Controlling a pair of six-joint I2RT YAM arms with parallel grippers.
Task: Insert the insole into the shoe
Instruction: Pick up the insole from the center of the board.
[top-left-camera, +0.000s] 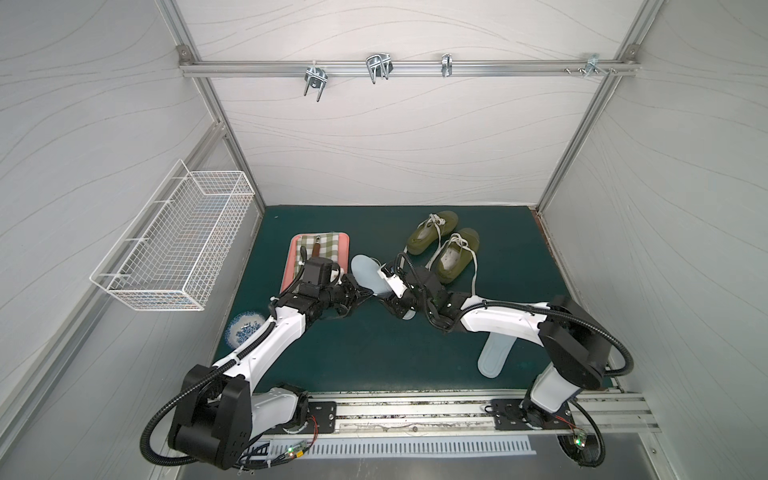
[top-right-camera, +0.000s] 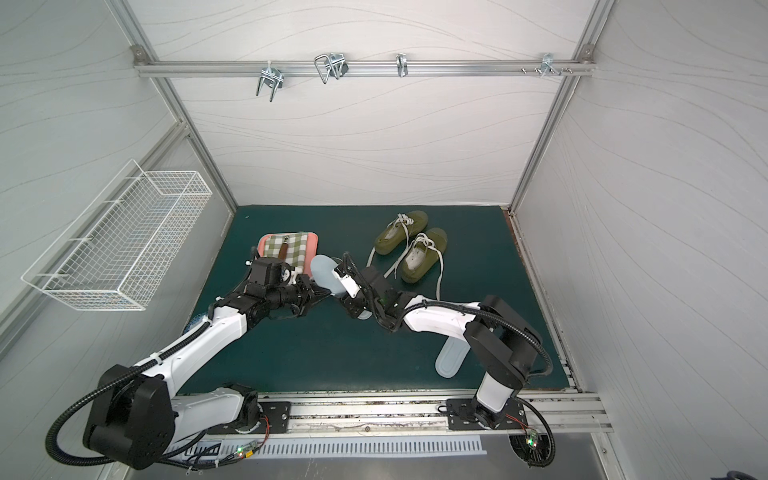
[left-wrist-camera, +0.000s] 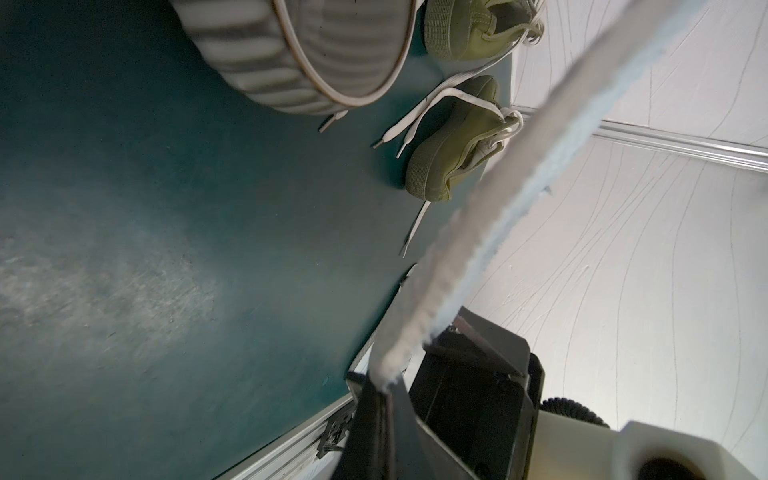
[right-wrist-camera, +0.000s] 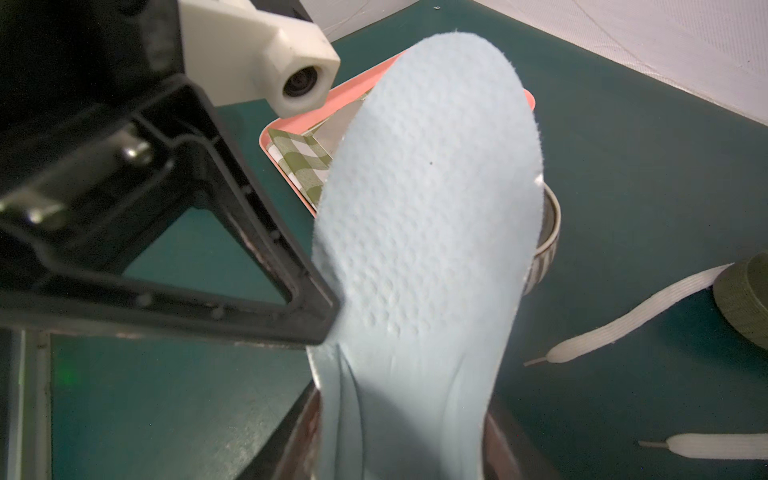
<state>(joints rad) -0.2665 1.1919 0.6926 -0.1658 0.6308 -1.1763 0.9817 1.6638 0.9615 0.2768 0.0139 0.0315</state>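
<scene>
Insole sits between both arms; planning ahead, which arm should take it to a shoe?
Right. The right end effector clasps the insole, and the shoes lie beside that arm. The left end effector pinches an edge.

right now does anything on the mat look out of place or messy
Yes. Both olive shoes have untied white laces sprawled loose across the green mat, and a light-blue insole lies by itself near the mat's front edge, away from the shoes.
</scene>
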